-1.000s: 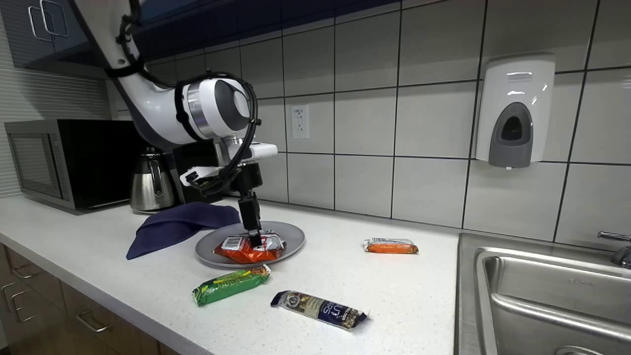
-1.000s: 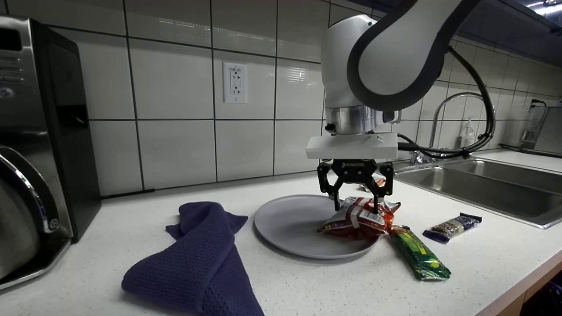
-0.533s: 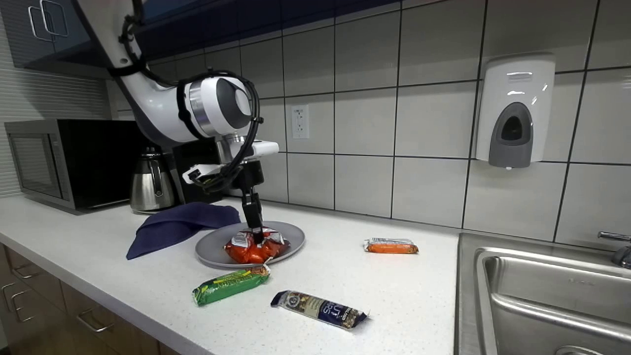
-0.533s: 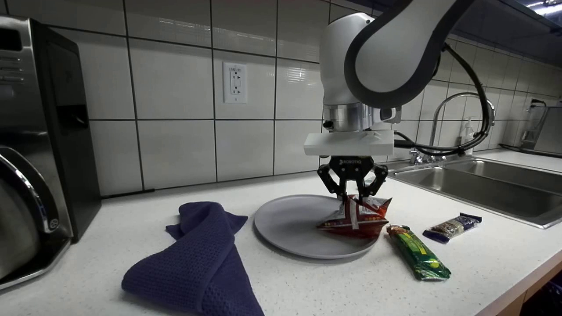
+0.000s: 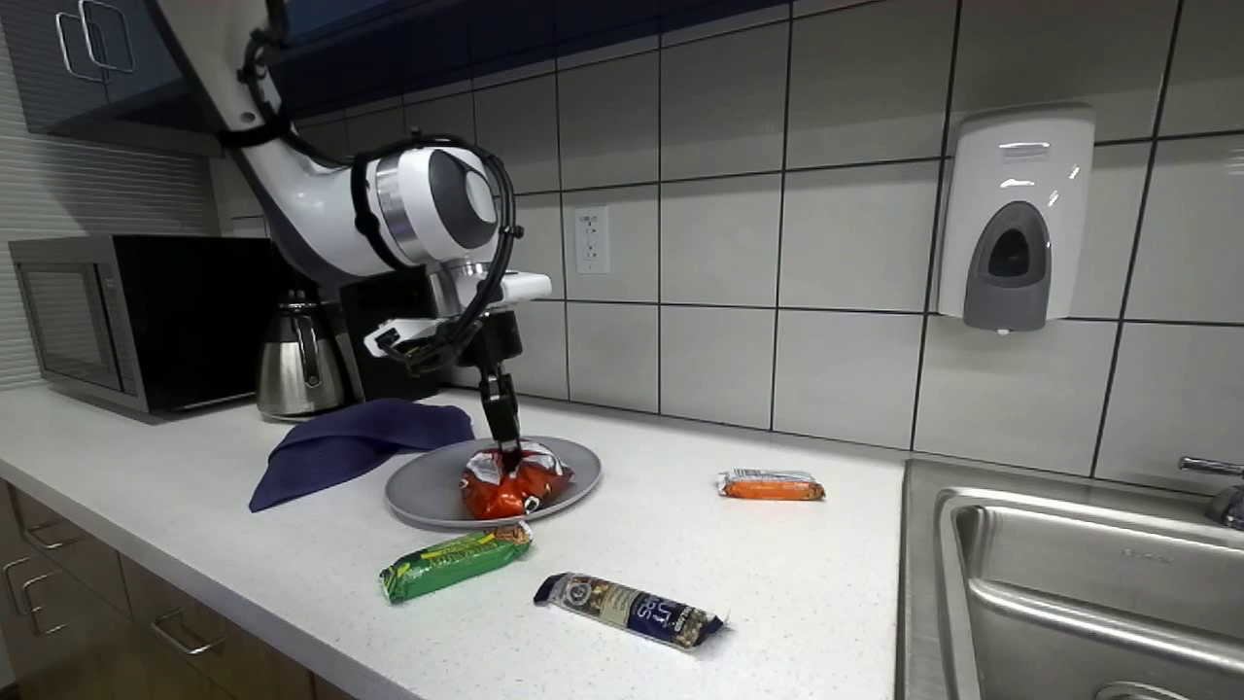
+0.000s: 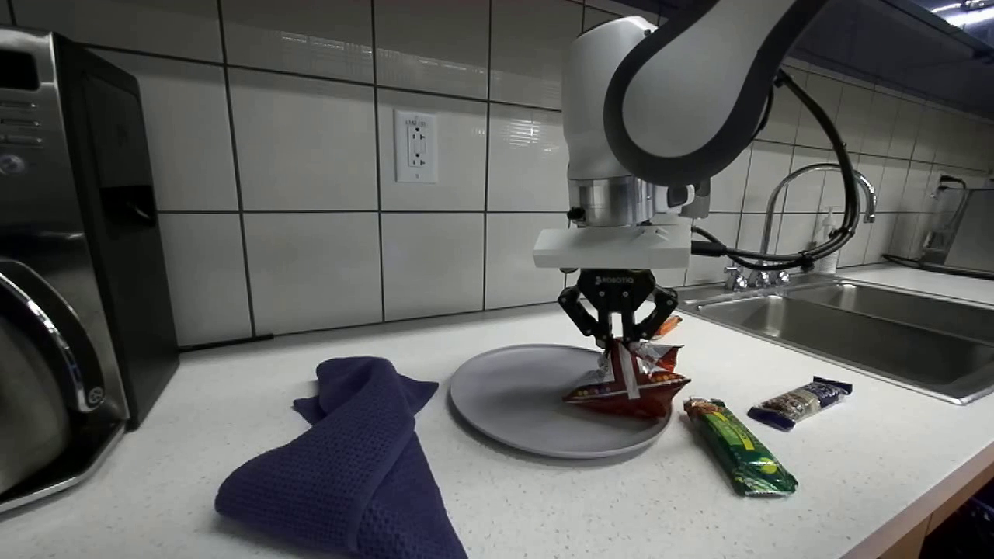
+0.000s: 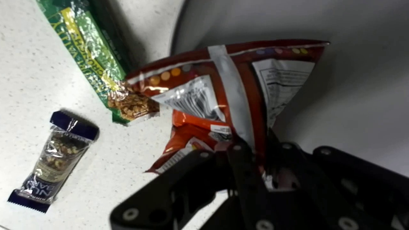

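Observation:
My gripper (image 6: 617, 341) is shut on a red chip bag (image 6: 629, 397), pinching its upper middle so that the foil folds up between the fingers. In the wrist view the bag (image 7: 235, 89) bulges out ahead of the dark fingers, its pale back seam and barcode label showing; the fingertips are partly hidden by foil and shadow. The bag is over the right part of a round grey plate (image 6: 505, 404) in an exterior view; whether its underside still touches the plate I cannot tell. Close by the plate's rim lies a green granola bar (image 5: 457, 562).
A nut bar in a dark blue wrapper (image 5: 632, 611) and an orange packet (image 5: 773, 485) lie on the counter. A blue cloth (image 6: 349, 466) is beside the plate. Behind stand a steel carafe (image 5: 301, 360) and a microwave (image 5: 78, 321). A sink (image 5: 1098, 583) borders the counter.
The jaws have come together on the bag, squeezing it into a narrower, folded shape. The gripper has shifted slightly sideways. The plate, bars and cloth have stayed put.

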### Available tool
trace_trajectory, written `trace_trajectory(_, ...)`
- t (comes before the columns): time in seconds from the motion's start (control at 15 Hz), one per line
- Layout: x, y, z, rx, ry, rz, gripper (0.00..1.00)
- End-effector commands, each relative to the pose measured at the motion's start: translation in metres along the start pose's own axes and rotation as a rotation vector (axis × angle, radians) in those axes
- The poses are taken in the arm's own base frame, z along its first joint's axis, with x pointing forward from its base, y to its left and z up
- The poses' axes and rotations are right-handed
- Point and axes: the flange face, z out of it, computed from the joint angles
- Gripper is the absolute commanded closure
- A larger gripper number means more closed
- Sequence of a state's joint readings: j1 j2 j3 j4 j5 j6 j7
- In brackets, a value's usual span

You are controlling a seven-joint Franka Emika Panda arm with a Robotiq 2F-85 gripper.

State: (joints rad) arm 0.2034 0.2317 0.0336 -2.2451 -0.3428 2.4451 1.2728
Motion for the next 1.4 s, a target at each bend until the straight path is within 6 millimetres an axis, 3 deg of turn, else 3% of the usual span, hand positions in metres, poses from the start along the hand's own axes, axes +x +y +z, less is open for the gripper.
trace_trajectory(0.0,0.003,-0.003,-0.005,0.015,-0.004,-0.016,1.0)
trace_trajectory(0.13,0.003,-0.003,-0.007,0.018,-0.003,-0.019,0.98)
trace_trajectory(0.2,0.003,-0.003,-0.007,0.018,-0.004,-0.019,0.74)
trace_trajectory(0.27,0.003,-0.003,-0.007,0.017,-0.001,-0.019,0.77)
trace_trajectory(0.33,0.003,-0.003,-0.008,0.021,-0.001,-0.018,0.97)
trace_trajectory(1.33,0.004,-0.006,-0.029,0.054,0.027,-0.056,0.99)
